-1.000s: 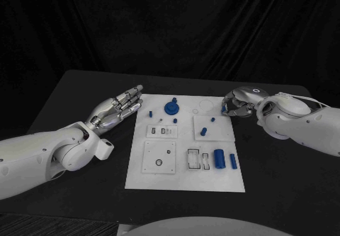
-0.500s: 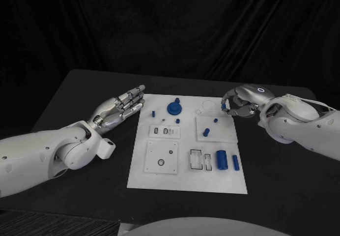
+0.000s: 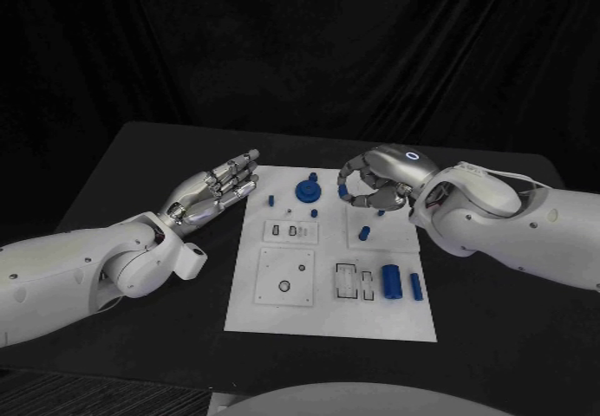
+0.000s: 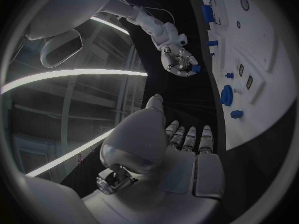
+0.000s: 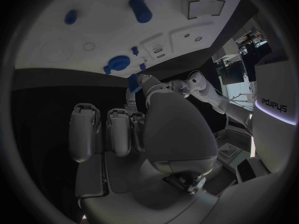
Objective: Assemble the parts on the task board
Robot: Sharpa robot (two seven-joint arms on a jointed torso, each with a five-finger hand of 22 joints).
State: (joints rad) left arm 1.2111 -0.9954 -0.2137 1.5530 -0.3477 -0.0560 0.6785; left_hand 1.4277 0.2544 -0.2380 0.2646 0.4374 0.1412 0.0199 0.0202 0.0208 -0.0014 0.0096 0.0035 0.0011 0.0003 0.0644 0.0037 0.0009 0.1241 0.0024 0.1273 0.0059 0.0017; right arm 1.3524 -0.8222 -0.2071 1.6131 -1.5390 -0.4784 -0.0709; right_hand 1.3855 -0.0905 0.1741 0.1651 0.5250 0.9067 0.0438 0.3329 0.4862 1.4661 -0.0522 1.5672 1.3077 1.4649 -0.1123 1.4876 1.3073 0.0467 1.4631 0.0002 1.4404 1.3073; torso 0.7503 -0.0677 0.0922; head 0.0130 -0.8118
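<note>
Early stage by the look of it: most parts sit loose on the task board (image 3: 328, 321) and little looks mated. Right hand (image 3: 373, 185) is over the board's far right area, fingers curled in and pinching a small blue part (image 4: 195, 68) at the tips, so that piece is in the air above the board, not seated. Left hand (image 3: 212, 192) hovers off the board's left edge, fingers spread flat, holding nothing. On the board: round blue knob (image 3: 306, 188) near the far edge, looks like it stands in place, can't tell if fully seated; small blue peg (image 3: 362, 232) standing upright on the raised square plate; blue cylinder (image 3: 389, 279) and slimmer blue bar (image 3: 415, 286) lying loose at the near right beside open slots. Near-left panel's hole and the mid-left slots look unfilled. My read: one piece possibly done, one in hand, the rest left to place
</note>
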